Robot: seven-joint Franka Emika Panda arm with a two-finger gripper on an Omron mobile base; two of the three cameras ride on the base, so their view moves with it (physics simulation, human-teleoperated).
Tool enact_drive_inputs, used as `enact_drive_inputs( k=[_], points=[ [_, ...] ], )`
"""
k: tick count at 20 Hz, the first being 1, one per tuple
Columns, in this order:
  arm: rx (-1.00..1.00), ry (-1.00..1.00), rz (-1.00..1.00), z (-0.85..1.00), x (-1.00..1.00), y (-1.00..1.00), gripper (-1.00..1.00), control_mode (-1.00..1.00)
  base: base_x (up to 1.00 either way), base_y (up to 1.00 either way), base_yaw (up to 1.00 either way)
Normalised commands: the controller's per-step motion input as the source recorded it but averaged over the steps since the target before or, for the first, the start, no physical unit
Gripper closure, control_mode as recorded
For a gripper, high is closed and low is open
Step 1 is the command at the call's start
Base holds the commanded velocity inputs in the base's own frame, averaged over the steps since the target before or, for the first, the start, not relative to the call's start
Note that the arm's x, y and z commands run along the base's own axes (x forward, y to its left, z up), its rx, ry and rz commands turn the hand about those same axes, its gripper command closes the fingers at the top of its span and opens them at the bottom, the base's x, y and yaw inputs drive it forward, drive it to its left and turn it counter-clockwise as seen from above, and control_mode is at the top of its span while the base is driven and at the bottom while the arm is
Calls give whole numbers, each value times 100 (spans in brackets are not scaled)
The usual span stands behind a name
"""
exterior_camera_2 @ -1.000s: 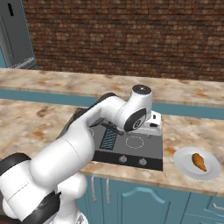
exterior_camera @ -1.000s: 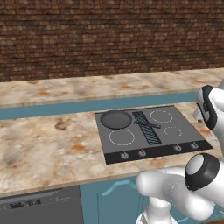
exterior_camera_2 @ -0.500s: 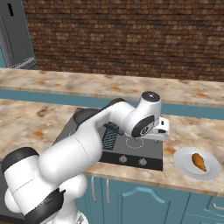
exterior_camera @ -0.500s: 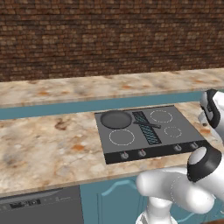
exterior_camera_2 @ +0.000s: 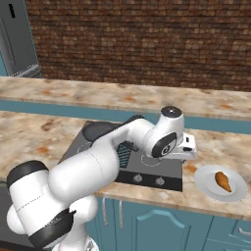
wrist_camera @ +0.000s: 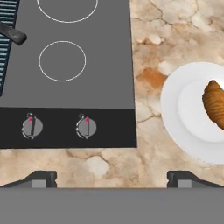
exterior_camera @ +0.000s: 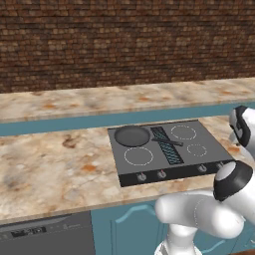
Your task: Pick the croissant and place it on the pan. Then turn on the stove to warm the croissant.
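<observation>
counter (wrist_camera: 175,26): I see mottled beige stone, polished
stove (wrist_camera: 105,52): flat matt dark glass, as far as I can tell
plate (wrist_camera: 175,118): smooth glossy white
croissant (wrist_camera: 214,105): ridged brown crust
wall (exterior_camera: 124,40): rough brick, upper frame
pan (exterior_camera: 132,135): matt dark grey

counter (exterior_camera_2: 44,135): marbled beige | stove (exterior_camera_2: 162,169): set in, centre | white plate (exterior_camera_2: 208,184): at stove's 3 o'clock, just beside

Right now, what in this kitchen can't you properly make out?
- croissant: hand view's right edge cuts off its far end.
- pan: right base view, partly behind the arm.
- stove knobs: left base view, too small to read settings.
</observation>
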Motion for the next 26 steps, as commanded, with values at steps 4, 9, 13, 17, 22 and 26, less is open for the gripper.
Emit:
enact_drive_inputs(
  k=[4,9,13,17,22,26],
  points=[
    [-7,0,0,-12,0,-23,-100,-100,0,0,0],
    [-1,0,1,-12,0,-23,-100,-100,0,0,0],
    [0,0,1,-11,0,-24,-100,-100,0,0,0],
    [-1,0,1,-9,0,-26,-100,-100,0,0,0],
    [-4,0,1,-9,0,-23,-100,-100,0,0,0],
    [-3,0,1,-10,0,-22,-100,-100,0,0,0]
  ],
)
